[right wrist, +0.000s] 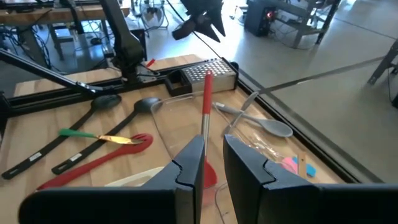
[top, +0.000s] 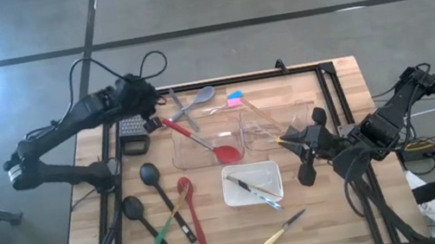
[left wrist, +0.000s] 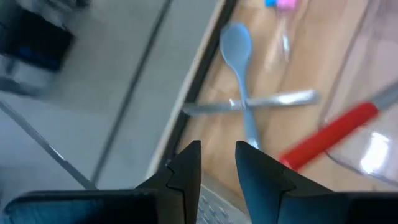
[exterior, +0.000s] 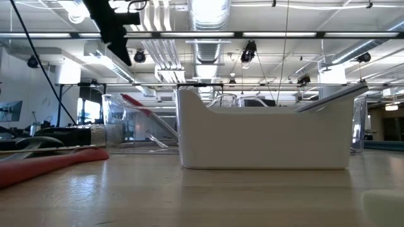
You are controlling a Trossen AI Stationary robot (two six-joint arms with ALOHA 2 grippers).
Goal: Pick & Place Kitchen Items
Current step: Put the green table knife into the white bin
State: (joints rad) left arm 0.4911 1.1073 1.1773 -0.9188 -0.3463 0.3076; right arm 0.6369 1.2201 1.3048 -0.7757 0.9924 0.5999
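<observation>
At the far left of the table, the grey spoon point(top: 199, 99) is lying crossed over the tongs point(top: 184, 112), touching them, just beyond the far edge of the left clear bin point(top: 183, 155), and your left gripper point(top: 147, 103) is hanging above and just left of that pair with its fingers point(left wrist: 186, 168) standing a narrow gap apart and nothing between them. You are risking a double pick here: because the two handles are overlapping, a descent onto the crossing could be catching both, or levering one off the table's far edge, which is running close beside them. The red spoon point(top: 201, 141) is leaning out over the bin's rim with its handle near the tongs, so a sideways drift could be knocking it and tipping it out. The grater point(top: 132, 130) is sitting just under the wrist, so a low approach could be clipping it. Your right gripper point(top: 302, 145) is waiting at the right clear bin point(top: 274, 120), fingers nearly closed and holding nothing.
</observation>
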